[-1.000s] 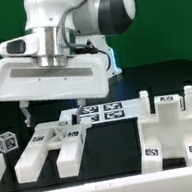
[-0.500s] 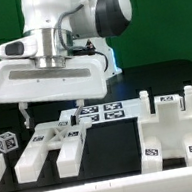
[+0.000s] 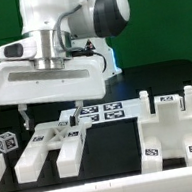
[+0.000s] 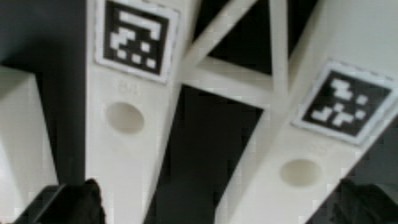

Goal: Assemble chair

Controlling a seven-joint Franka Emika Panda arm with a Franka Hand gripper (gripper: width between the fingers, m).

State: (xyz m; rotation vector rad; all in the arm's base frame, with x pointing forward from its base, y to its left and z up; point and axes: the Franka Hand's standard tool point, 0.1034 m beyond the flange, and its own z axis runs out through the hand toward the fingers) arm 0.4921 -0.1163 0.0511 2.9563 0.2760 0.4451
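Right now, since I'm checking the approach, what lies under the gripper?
Under the open gripper: two long white chair parts, each with a tag and a round hole, dark table between. A fingertip hides part of one.

A small block (image 3: pixel 4 142) sat at the exterior view's lower left — two long parts (image 3: pixel 33 157) lay beside it, the marker board (image 3: pixel 100 112) behind them, a big part (image 3: pixel 176 129) at lower right.

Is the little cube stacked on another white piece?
No, the cube sits alone on the black table, apart from the long pieces.
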